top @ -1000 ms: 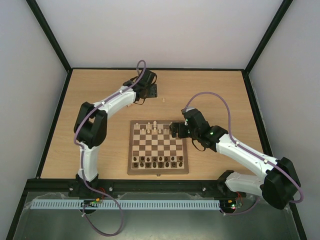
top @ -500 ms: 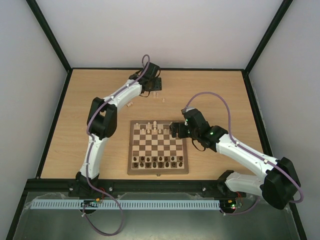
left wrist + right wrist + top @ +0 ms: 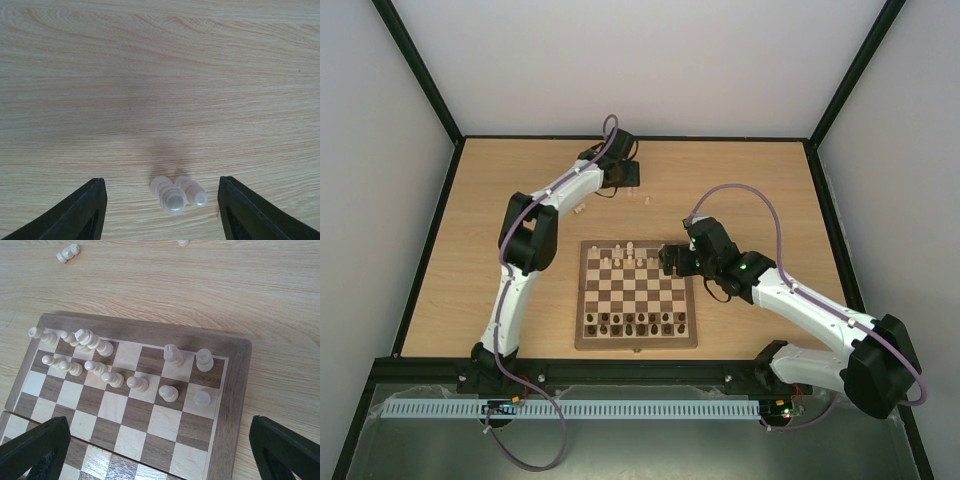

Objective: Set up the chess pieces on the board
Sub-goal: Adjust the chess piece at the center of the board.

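Observation:
The board point(image 3: 637, 345) lies mid-table, with pale chess pieces point(image 3: 625, 258) on its far two rows and dark ones point(image 3: 635, 322) along the near rows. My left gripper point(image 3: 630, 180) reaches over the far tabletop. In the left wrist view it point(image 3: 161, 200) is open, and two pale pieces point(image 3: 170, 194) stand side by side between the fingers, touching neither. My right gripper point(image 3: 670, 258) hovers wide open over the board's far right corner point(image 3: 235, 390), holding nothing point(image 3: 160, 450). Pale pieces point(image 3: 171, 392) stand below it.
Loose pale pieces lie on the table beyond the board: one to the left point(image 3: 578, 209), one just right of the left gripper point(image 3: 647, 199). In the right wrist view a fallen piece point(image 3: 67, 252) and another point(image 3: 183, 242) show past the board edge.
The left arm has swung right and farther out, bringing its gripper over the two pale pieces, and its fingers have narrowed a little. The right arm has not moved.

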`<action>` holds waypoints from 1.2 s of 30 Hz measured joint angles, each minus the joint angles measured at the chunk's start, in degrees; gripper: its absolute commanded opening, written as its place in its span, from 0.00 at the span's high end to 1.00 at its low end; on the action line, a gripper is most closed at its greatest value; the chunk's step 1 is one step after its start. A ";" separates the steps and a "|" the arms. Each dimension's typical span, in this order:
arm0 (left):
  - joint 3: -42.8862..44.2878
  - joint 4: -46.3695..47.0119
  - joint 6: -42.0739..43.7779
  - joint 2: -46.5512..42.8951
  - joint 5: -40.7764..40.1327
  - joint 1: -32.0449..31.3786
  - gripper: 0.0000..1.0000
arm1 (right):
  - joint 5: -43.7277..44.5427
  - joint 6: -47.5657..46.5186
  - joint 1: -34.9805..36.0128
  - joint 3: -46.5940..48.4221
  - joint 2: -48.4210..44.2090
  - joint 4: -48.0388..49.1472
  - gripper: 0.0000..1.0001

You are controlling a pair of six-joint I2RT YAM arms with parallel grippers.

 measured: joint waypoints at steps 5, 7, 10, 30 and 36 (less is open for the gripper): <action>0.07 -0.02 0.00 0.20 0.46 0.26 0.41 | 0.00 -0.07 0.00 0.00 0.00 0.00 0.01; 0.07 -0.02 0.00 0.55 0.55 0.35 0.42 | 0.00 -0.11 0.00 0.00 0.00 0.00 0.01; 0.07 -0.02 0.00 1.40 0.72 0.39 0.43 | -0.02 -0.13 0.00 0.00 0.00 0.02 0.01; 0.02 -0.46 0.02 3.04 0.63 0.39 0.58 | -0.07 -0.13 0.00 0.00 0.00 0.02 0.01; -0.42 -0.44 0.02 3.04 0.44 0.39 0.57 | -0.09 -0.13 0.00 0.00 0.00 0.02 0.01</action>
